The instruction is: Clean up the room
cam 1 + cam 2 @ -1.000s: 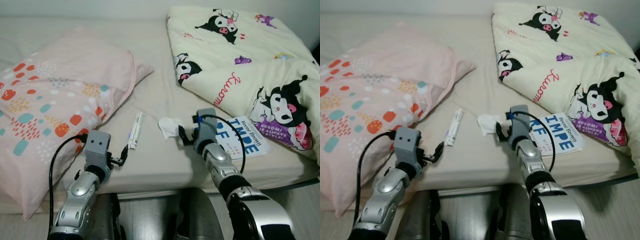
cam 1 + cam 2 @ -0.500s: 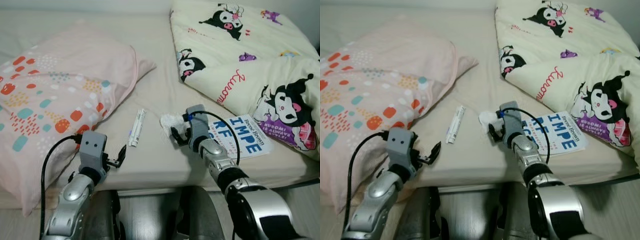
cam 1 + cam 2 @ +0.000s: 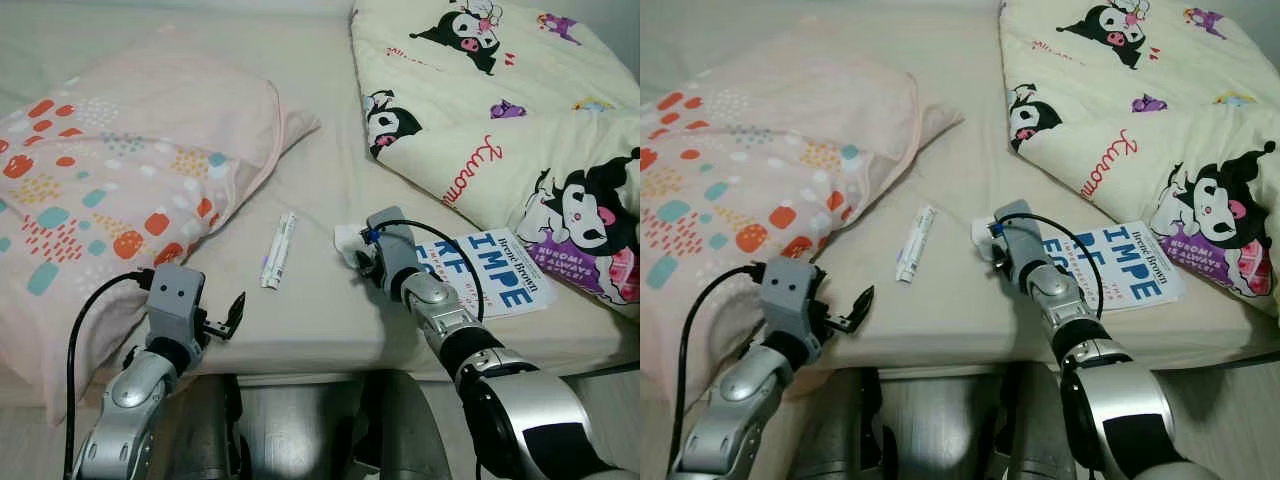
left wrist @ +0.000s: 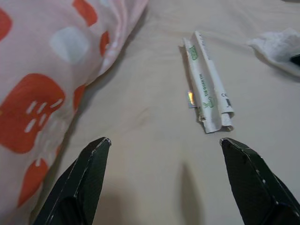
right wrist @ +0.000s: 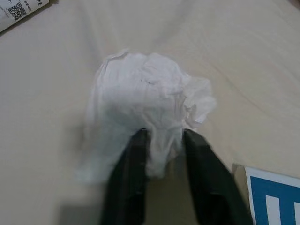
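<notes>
Tissue point(image 5: 150, 98), white and crumpled, lies on the bed point(image 3: 320, 150) just beside the book point(image 3: 495, 272), between it and the long white wrapper point(image 3: 278, 250). The right gripper point(image 5: 161, 145) has its two black fingers nearly closed on the near edge of the tissue, a fold of paper pinched between them; judging by this, it is taking hold of the litter so it can be carried off the bed. The left gripper point(image 4: 164, 145) hovers low over the sheet with its fingers spread wide and nothing in them, facing the wrapper, probably placed for that pickup. The patterned pillow point(image 3: 110, 180) lies beyond the wrapper from the book, and the cartoon-print quilt point(image 3: 500, 100) lies just beyond the book's far edge.
</notes>
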`<state>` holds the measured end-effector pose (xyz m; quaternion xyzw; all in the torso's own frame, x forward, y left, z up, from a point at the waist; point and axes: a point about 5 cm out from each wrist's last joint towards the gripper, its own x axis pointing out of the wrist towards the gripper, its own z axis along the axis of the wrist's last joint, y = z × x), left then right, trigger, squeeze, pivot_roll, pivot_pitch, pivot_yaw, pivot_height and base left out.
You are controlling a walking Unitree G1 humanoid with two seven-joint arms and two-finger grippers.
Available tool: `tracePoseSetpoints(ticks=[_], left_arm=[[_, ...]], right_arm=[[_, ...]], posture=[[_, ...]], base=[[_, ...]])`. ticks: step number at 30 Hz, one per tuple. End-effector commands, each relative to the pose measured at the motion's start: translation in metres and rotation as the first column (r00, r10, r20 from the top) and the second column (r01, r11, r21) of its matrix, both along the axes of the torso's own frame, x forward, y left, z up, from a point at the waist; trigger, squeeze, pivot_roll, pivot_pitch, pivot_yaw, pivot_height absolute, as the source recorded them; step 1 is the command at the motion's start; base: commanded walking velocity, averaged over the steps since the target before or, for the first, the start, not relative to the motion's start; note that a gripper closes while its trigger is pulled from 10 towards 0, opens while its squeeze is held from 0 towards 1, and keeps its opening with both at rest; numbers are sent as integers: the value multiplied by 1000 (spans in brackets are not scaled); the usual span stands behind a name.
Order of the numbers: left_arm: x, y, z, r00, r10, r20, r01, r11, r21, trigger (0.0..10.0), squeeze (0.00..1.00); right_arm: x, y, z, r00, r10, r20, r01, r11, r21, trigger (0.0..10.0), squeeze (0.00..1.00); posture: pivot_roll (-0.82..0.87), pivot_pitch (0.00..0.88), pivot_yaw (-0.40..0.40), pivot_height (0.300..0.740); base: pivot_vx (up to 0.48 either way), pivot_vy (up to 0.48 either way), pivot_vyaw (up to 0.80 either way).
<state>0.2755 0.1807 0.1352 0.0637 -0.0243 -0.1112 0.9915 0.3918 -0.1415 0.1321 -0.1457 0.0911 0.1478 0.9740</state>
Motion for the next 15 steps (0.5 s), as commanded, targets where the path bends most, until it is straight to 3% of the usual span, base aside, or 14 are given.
tracePoseSetpoints(ticks=[1,10,15], left_arm=[[-3,3,-6,999,0,-37,0,1000,5,10000,1000],[2,5,-6,999,2,-37,-2,1000,7,10000,1000],[17,-2,-9,999,-16,-41,15,1000,-16,10000,1000]], right_arm=[[-2,-7,-6,1000,-14,-28,13,1000,-19,0,0],[-1,-11,-2,999,-45,-11,45,999,6,0,0],[3,-15,10,994,-90,58,85,993,83,0,0]], posture=[[278,404,-110,584],[254,390,-104,584],[164,356,-75,584]], base=[[0,0,0],[0,0,0],[0,0,0]])
